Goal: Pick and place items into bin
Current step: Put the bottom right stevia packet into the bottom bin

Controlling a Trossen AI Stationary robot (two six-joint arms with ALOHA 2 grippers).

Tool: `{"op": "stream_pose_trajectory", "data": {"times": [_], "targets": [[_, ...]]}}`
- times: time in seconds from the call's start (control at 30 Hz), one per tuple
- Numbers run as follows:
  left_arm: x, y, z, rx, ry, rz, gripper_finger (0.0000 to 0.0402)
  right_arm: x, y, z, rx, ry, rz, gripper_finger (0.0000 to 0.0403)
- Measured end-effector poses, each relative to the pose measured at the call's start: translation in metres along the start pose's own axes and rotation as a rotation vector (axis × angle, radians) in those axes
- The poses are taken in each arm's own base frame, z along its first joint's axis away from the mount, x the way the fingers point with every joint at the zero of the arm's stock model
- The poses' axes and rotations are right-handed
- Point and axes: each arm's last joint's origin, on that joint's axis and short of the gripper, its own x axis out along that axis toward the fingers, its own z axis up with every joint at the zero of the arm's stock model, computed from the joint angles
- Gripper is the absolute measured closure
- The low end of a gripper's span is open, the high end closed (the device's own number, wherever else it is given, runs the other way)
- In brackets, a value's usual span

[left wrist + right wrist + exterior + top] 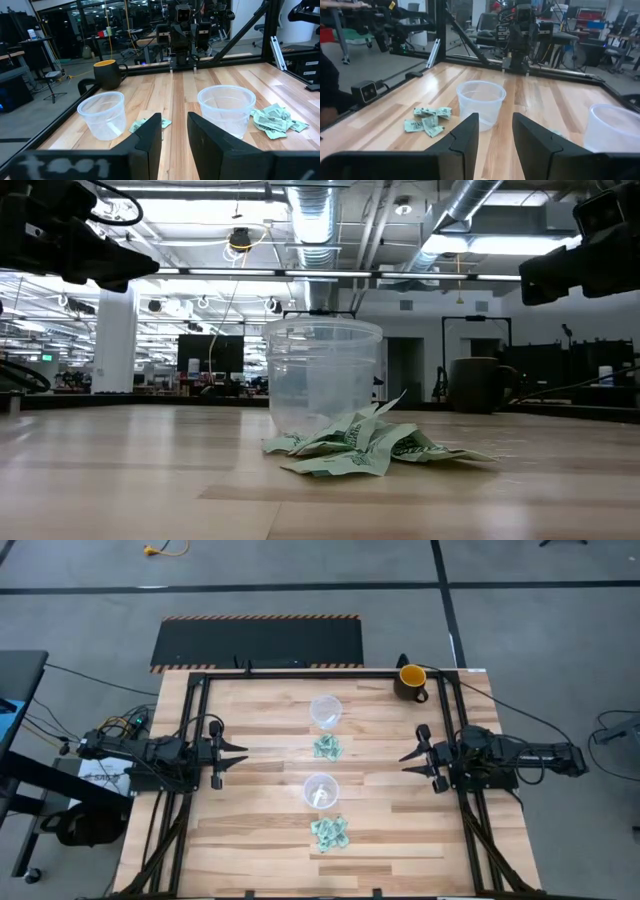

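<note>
At the left edge of the worktop [260, 840], the left hand [236, 762] hangs above the wood with its fingers spread apart and nothing between them, pointing inward toward the middle. Moving right to the centre line, two clear cups stand in a column: the far cup [325, 710] and the near cup [321, 790], both upright and, as far as the overhead view shows, holding nothing of note. The items lie in two small heaps of pale green pieces, the far heap [327, 747] just beside the far cup on its near side, and the near heap [329, 831] just beside the near cup, likewise on its near side. Further right and toward the back sits a yellow-and-dark mug [411, 681], apart from the rest. At the right edge, the right hand [411, 761] mirrors the other, fingers parted and empty, well apart from both heaps. No piece looks lifted yet, so the task seems to stand at its very start, with the reach not begun. The next move likely calls for one hand to travel inward, descend over a heap and pinch a single thin piece cleanly off the wood.
</note>
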Motion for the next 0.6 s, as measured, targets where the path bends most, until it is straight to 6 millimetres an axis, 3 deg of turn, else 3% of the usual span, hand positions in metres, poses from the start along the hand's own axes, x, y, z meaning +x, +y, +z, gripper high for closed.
{"op": "stream_pose_trajectory", "data": {"times": [0.1,0.33,0.6], "targets": [[0.0,0.0,0.0,0.0,0.0,0.0,0.0317,0.001,0.001,0.003,0.026,-0.039,0.012,0.029],[0.0,0.0,0.0,0.0,-0.001,0.0,0.0317,-0.005,0.003,0.035,0.15,-0.359,0.061,0.029],[0.0,0.0,0.0,0.0,-0.001,0.0,0.0317,-0.013,0.004,0.051,0.123,-0.538,0.072,0.029]]}}
